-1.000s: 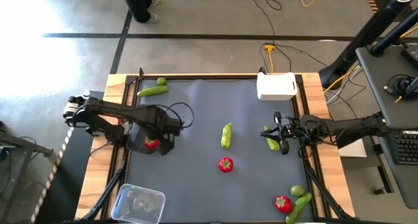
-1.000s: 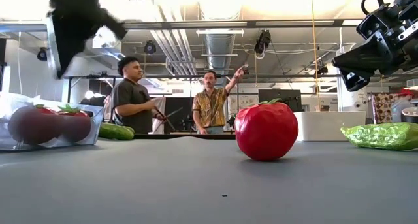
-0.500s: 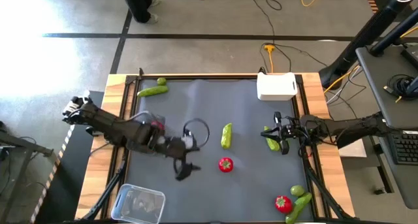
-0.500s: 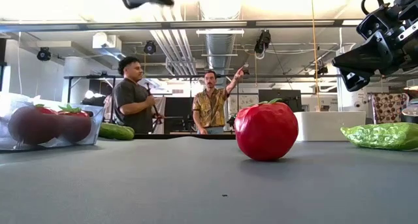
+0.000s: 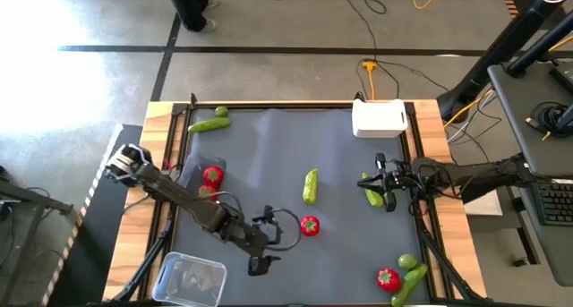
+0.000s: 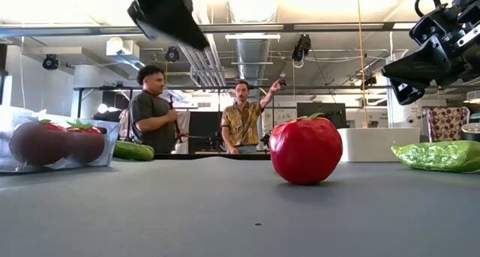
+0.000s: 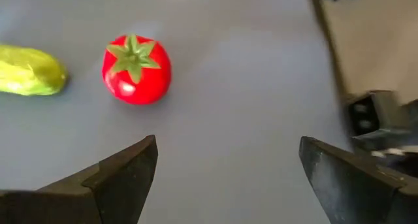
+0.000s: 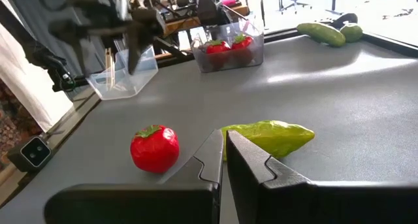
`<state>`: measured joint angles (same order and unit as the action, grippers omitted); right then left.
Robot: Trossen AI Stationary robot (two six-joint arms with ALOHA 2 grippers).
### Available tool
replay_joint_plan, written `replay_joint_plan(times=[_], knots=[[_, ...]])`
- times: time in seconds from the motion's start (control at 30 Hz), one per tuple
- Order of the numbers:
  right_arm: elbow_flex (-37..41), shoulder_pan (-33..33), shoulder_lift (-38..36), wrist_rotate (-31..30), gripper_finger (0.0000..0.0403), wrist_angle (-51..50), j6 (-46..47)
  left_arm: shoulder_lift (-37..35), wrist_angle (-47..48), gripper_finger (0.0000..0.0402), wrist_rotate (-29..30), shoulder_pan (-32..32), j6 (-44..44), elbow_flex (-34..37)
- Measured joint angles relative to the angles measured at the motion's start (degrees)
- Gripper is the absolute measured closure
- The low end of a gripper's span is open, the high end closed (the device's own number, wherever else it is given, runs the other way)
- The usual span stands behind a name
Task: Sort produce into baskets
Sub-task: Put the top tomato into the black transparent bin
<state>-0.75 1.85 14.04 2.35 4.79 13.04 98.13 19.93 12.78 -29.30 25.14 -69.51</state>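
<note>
My left gripper is open and empty above the mat near the table's near edge, just left of a loose red tomato. The left wrist view shows that tomato and a cucumber end ahead of it. Two tomatoes lie in a small clear-walled tray at the left. My right gripper is shut and raised at the right edge, beside a green piece. A cucumber lies mid-table. The white box stands far right and the clear tub near left.
A cucumber and a lime ball lie at the far left corner. A tomato, a lime ball and a cucumber lie at the near right corner. Two people stand in the room beyond the table.
My left gripper has swung from above the tray with the tomatoes toward the table's near edge and to the right, and now sits close beside the loose tomato. The two tomatoes stay in the tray.
</note>
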Motion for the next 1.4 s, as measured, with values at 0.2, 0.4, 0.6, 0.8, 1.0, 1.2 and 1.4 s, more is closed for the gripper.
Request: replay_joint_plan(times=[0.2,0.4,0.6,0.8,1.0,1.2,1.4], knots=[[0.0,0.0,0.0,0.0,0.0390,0.0,0.0,5.2,-4.7,0.0047,4.8,1.0,-4.0,-1.4],[0.0,0.0,0.0,0.0,0.0390,0.0,0.0,10.5,-3.7,0.0047,4.4,4.0,-4.1,-5.9],[0.0,0.0,0.0,0.0,0.0390,0.0,0.0,16.3,1.8,0.0047,4.7,6.2,-6.3,-14.3],[0.0,0.0,0.0,0.0,0.0390,0.0,0.0,22.2,7.7,0.0047,4.7,6.9,-6.9,-21.4],[0.0,0.0,0.0,0.0,0.0390,0.0,0.0,23.8,10.2,0.0047,6.3,7.3,-7.2,-24.8],[0.0,0.0,0.0,0.0,0.0390,0.0,0.0,23.7,13.6,0.0047,8.8,7.8,-7.8,-26.2],[0.0,0.0,0.0,0.0,0.0390,0.0,0.0,23.7,13.0,0.0047,8.7,9.0,-9.8,-26.1]])
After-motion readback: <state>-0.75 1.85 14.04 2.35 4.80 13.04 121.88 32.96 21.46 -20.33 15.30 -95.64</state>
